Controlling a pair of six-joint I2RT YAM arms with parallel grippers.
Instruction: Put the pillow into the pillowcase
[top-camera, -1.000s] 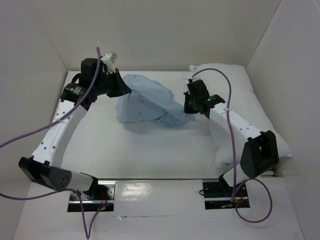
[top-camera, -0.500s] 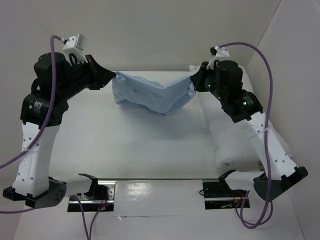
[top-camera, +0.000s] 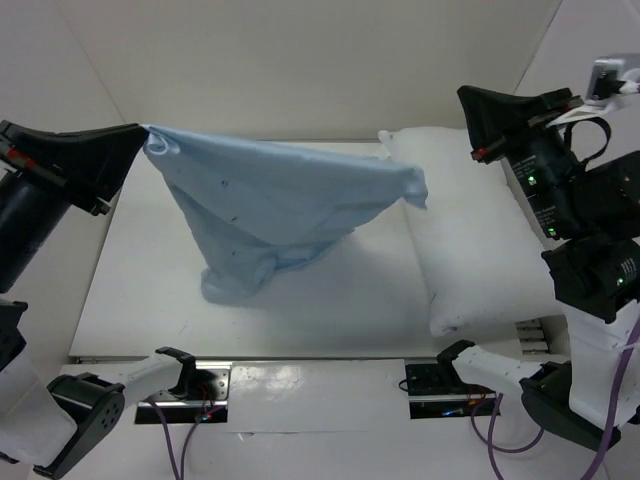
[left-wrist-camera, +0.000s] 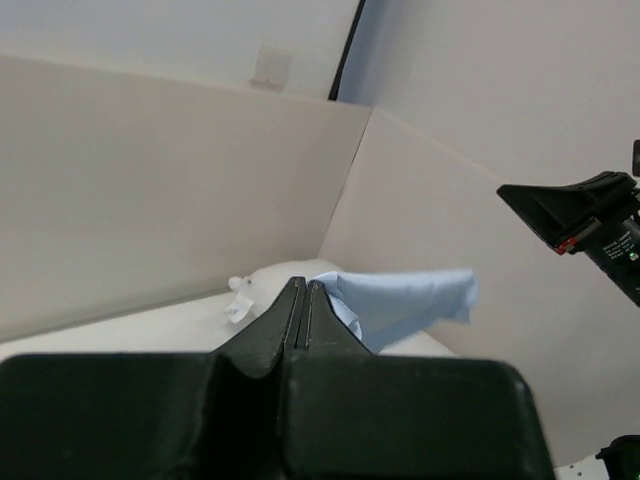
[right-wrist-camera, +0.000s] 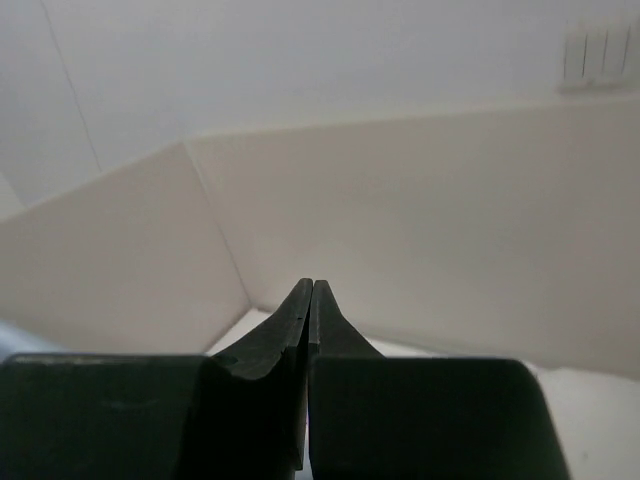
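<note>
White walls are boxing in the surface (top-camera: 330, 300), where the pillowcase (top-camera: 270, 200) is hanging spread wide, its low end resting toward the front left corner. The left pincer (top-camera: 140, 135) is clamping its top corner. The pillow (top-camera: 480, 240) is lying along the right edge. Above it the right pincer (top-camera: 467, 97) is hovering, closed on nothing.

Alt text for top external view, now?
The left fingers pinch one corner of the pale blue pillowcase, which drapes down to the table. The right fingers, shut and empty, are apart from it; the white pillow lies on the right.
</note>
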